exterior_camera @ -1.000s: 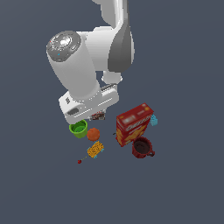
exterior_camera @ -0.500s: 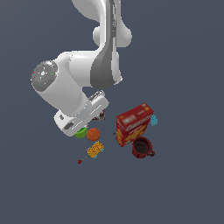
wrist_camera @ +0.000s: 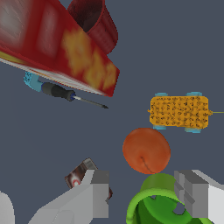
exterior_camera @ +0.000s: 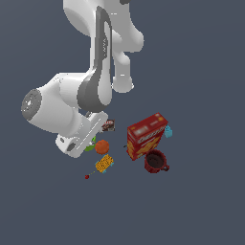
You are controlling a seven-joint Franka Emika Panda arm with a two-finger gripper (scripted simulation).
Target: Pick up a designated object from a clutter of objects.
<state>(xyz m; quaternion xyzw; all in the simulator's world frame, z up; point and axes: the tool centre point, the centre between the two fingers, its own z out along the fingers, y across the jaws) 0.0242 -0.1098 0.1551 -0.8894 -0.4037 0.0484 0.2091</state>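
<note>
Green cup (wrist_camera: 159, 202) now sits between the lowered tool's (wrist_camera: 146, 194) parted fingers.

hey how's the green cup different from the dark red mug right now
The green cup is bright green and sits between the open gripper fingers; the dark red mug lies far off, beyond the cereal box. In the exterior view the mug shows a handle, and the arm hides nearly all of the cup. Both are round and open-topped.
</note>
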